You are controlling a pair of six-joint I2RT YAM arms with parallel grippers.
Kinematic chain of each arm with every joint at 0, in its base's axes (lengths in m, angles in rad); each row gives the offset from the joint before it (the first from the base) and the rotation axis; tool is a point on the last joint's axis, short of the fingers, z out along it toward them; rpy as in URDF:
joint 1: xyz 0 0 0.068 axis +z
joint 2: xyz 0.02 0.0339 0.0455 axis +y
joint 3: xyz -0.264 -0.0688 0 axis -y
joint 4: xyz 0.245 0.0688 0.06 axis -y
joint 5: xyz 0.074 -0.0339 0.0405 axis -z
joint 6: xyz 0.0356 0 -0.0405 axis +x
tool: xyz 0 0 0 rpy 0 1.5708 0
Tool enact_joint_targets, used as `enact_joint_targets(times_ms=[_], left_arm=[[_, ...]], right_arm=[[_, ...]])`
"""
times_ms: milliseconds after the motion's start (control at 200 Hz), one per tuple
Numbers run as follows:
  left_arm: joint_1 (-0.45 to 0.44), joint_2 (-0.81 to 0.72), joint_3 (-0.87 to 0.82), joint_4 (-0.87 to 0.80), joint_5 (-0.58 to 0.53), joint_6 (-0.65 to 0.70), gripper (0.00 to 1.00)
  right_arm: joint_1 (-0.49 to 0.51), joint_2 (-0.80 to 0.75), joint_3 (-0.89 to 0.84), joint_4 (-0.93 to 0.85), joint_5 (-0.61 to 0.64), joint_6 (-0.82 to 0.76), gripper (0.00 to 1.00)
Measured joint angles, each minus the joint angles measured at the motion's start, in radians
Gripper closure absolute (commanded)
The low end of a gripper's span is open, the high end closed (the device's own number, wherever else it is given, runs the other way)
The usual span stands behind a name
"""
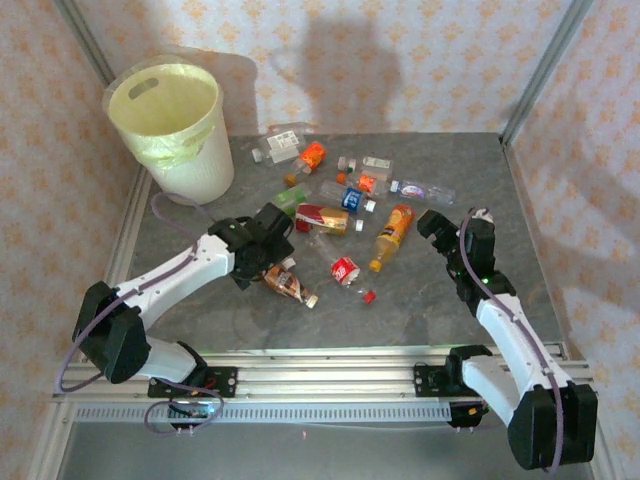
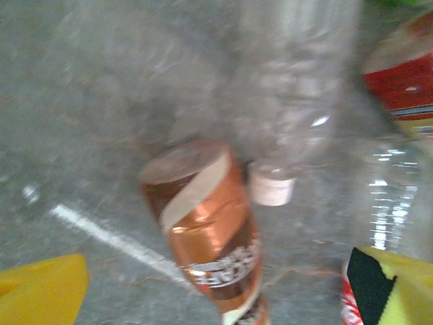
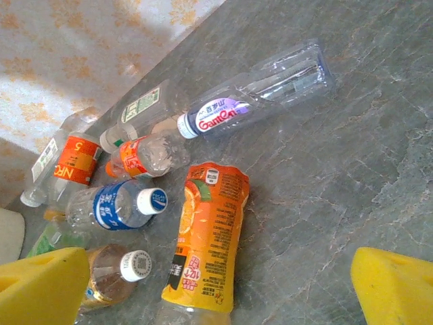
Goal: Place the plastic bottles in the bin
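A grey, marble-veined table (image 1: 430,300) sits inside walls of pale cloth printed with orange flowers (image 1: 400,60), with metal posts (image 1: 540,70) rising at the far corners. At the upper left the bin (image 1: 205,170) stands at the table's far left corner, its bag-lined mouth open upward. Right of it, at centre left, the left gripper (image 1: 272,248) hangs over a brown-labelled bottle (image 1: 288,283), its yellow fingers (image 2: 40,291) wide apart at the wrist view's lower corners, clamping nothing. The plastic bottles (image 1: 345,195) lie scattered across the middle, an orange juice bottle (image 1: 392,235) among them. Further right the right gripper (image 1: 440,225) is also spread wide and holds nothing. The slab's lower centre and right side are bare up to the near rail (image 1: 330,362).
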Motion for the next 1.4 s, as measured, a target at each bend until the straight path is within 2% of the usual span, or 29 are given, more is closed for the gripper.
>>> enact_joint_targets(times_ms=[220,485,836,1111,1231,1401], left_arm=[[-0.031,0.013,-0.096,0.039,0.049,-0.103,0.01],[-0.029,0.13,-0.101,0.152,0.026,-0.103,0.05],[-0.031,0.131,-0.273,0.362,0.002,-0.194,0.23],[-0.032,0.101,-0.31,0.391,-0.005,-0.2,0.33],[-0.032,0.082,-0.335,0.419,-0.006,-0.193,0.32],[-0.038,0.076,-0.338,0.424,-0.012,-0.153,0.35]], right_arm=[[0.0,0.003,0.0,-0.002,0.01,-0.02,0.01],[0.0,-0.008,0.0,-0.032,0.012,-0.035,0.01],[0.0,-0.047,0.0,-0.063,0.029,-0.04,0.01],[0.0,-0.047,0.0,-0.081,0.029,-0.04,0.01],[0.0,-0.047,0.0,-0.085,0.029,-0.04,0.01],[0.0,-0.047,0.0,-0.085,0.028,-0.04,0.01]])
